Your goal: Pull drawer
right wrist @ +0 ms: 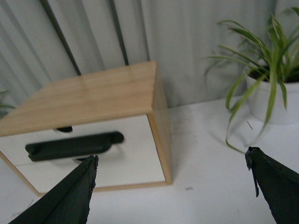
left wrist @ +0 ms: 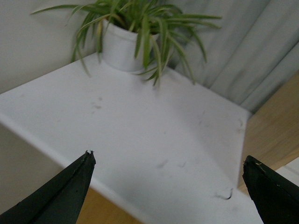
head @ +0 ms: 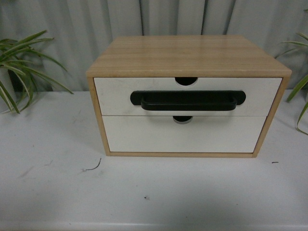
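Left gripper [left wrist: 168, 157] and right gripper [right wrist: 171, 154] both hang released, well apart from the shut drawer [head: 115, 96]; I reckon the wide jaws suit taking its black handle [head: 187, 101].

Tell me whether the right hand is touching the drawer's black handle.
Apart. The front view shows the handle bare along its whole length, with no hand in frame; the right hand is open in its wrist view.

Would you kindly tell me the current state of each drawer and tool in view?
White-fronted upper drawer with long black bar handle: closed, untouched.
Plain white lower drawer without handle: closed.
Left tool: open, empty.
Right tool: open, empty.
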`<act>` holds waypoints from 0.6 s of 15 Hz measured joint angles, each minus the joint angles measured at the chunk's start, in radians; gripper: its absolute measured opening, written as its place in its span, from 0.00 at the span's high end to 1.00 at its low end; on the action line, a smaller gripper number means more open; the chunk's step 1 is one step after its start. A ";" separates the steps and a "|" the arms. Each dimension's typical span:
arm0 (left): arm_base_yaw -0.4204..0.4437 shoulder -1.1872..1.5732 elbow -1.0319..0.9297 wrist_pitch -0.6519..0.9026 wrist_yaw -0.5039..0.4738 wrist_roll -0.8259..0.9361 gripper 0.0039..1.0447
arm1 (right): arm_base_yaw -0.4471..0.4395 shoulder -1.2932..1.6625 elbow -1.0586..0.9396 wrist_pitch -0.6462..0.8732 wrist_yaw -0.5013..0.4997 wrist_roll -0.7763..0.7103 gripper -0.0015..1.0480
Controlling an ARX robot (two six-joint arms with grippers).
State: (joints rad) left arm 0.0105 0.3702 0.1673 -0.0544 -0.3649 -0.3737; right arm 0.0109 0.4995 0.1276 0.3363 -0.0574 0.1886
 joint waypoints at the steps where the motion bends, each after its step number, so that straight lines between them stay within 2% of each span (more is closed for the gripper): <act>1: 0.037 0.141 0.032 0.145 0.064 -0.005 0.06 | 0.018 0.175 0.062 0.159 -0.014 -0.018 0.06; 3: 0.052 0.484 0.143 0.408 0.144 0.016 0.06 | 0.057 0.520 0.225 0.380 -0.029 -0.089 0.06; 4: 0.040 0.637 0.229 0.489 0.174 0.041 0.06 | 0.071 0.640 0.302 0.415 -0.045 -0.123 0.06; 5: 0.025 0.750 0.314 0.510 0.206 0.071 0.06 | 0.090 0.759 0.396 0.413 -0.062 -0.167 0.06; 6: -0.008 0.848 0.396 0.515 0.286 0.126 0.06 | 0.105 0.845 0.466 0.400 -0.101 -0.231 0.06; 7: -0.049 0.912 0.472 0.473 0.389 0.195 0.06 | 0.116 0.894 0.503 0.402 -0.158 -0.292 0.06; 9: -0.108 0.969 0.592 0.322 0.602 0.372 0.06 | 0.117 0.927 0.579 0.290 -0.335 -0.487 0.06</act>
State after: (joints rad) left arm -0.0971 1.3392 0.7593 0.2672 0.2371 -0.0013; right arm 0.1280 1.4265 0.7063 0.6262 -0.3923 -0.2985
